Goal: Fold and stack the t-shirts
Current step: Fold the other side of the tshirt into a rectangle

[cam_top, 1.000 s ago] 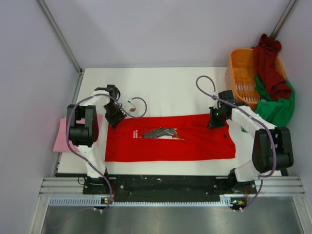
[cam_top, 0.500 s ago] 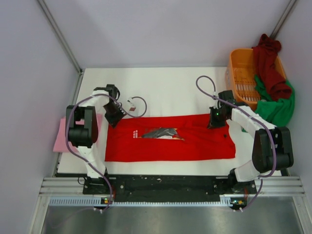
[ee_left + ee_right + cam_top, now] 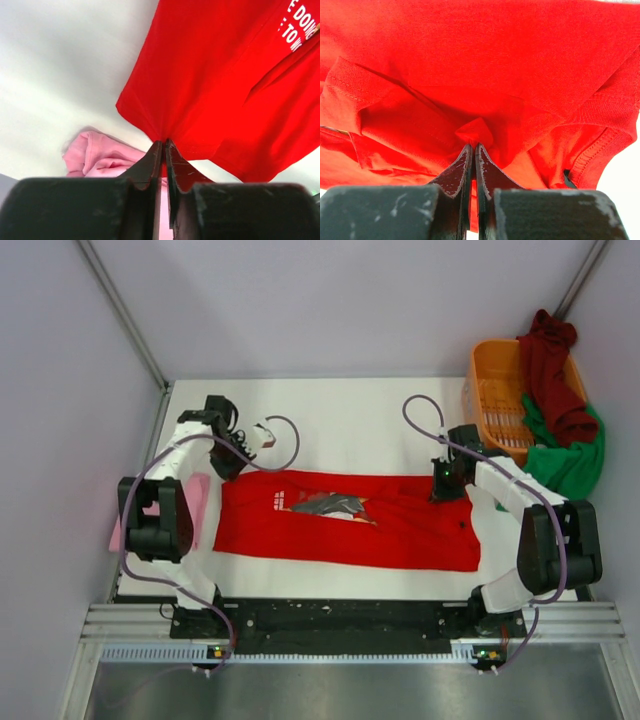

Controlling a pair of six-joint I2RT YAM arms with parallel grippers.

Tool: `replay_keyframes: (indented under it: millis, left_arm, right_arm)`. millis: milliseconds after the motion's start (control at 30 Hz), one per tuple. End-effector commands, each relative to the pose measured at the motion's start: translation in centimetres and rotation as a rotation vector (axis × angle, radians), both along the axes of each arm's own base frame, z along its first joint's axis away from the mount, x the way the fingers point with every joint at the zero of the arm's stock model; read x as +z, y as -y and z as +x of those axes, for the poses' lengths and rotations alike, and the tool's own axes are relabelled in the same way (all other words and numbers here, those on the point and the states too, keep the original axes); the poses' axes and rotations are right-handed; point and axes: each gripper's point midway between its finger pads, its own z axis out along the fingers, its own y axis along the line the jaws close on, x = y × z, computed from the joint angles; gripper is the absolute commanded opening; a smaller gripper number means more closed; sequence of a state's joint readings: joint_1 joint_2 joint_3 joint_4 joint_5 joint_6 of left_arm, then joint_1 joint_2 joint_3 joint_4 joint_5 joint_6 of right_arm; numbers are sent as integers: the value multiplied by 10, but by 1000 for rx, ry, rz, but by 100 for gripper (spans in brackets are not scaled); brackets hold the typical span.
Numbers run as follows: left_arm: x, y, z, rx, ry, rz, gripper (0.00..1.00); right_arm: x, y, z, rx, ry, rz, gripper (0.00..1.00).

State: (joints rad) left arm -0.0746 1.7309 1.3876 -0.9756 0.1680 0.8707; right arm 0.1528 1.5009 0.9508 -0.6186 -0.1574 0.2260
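From where I stand, the pink t-shirt (image 3: 199, 502) is mostly hidden behind the left arm. The left gripper (image 3: 164, 145) is pinched tight on the far left corner of the red t-shirt (image 3: 350, 532), and the right gripper (image 3: 473, 147) is clamped on a bunched fold on its right part. The soft, stitched-hem cloth lies stretched across the white table (image 3: 350, 420). The maroon t-shirt (image 3: 550, 365) and green t-shirt (image 3: 570, 465) drape over the orange slotted basket (image 3: 492, 400).

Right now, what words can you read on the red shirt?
"DOING": white letters on the red t-shirt, seen in the left wrist view and cut off by the picture's edge.
"TO W": the line below it, also cut off.
In the top view the same lettering is too small to read.
Nothing else is readable.
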Motion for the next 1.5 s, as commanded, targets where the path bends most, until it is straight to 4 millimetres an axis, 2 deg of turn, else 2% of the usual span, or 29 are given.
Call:
replay_keyframes:
  millis: [0,167,333,367,433,467,600,667,733,833,1067,1100,1167,1467]
  left_arm:
    - [-18,-3,-3,-14,-71,17,14]
    - [-43,-5,-6,1,-144,39,19]
    - [-44,-8,-3,3,-129,57,20]
    - [-45,-10,0,7,-116,68,23]
    - [-43,-13,7,22,-87,81,37]
    - [-42,-13,11,25,-74,83,40]
    - [-45,-11,17,40,-86,70,45]
    - [-52,-13,16,43,-122,80,42]
    - [-60,-13,11,48,-170,84,34]
    - [-64,-12,5,44,-205,80,28]
    - [-66,-18,5,46,-207,114,24]
    - [-66,-18,5,47,-208,111,19]
    - [-65,-16,4,49,-209,103,2]
    - [-38,-11,11,47,-130,71,0]
  right_arm:
    - [20,1,14,14,71,-6,0]
    - [19,1,13,21,68,-2,0]
    - [19,1,13,22,69,-4,0]
    - [19,1,13,22,70,-3,0]
    - [19,1,13,23,69,-2,0]
    - [18,1,13,26,66,-3,0]
    - [17,1,13,24,65,-6,0]
    - [18,1,13,25,67,-8,0]
    - [18,2,13,24,67,-9,0]
    - [16,2,12,23,62,-9,0]
    - [18,1,14,25,68,-8,0]
    - [17,2,13,26,66,-10,0]
    - [17,2,13,25,64,-12,0]
    - [16,4,14,19,65,-21,0]
